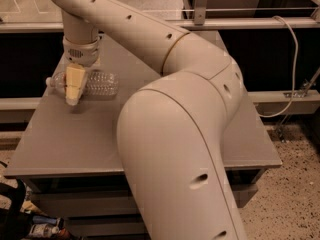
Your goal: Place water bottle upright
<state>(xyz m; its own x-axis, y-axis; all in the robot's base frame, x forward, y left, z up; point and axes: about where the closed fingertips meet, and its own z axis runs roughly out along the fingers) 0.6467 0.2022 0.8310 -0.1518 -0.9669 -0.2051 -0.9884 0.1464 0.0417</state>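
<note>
The water bottle (101,83) lies on its side at the far left of the grey table (65,139). It is clear and ribbed, and its white cap (49,81) points left. My gripper (73,88) hangs straight down from the wrist (80,51) over the bottle's neck end, between the cap and the body. Its yellowish tip covers that part of the bottle and reaches close to the tabletop. The label band is hidden behind the gripper.
My large arm (175,134) covers the middle and right of the table. A metal rail (240,23) runs behind the table. A cable (292,59) hangs at the right. Clutter (30,224) lies on the floor below the table's left front corner.
</note>
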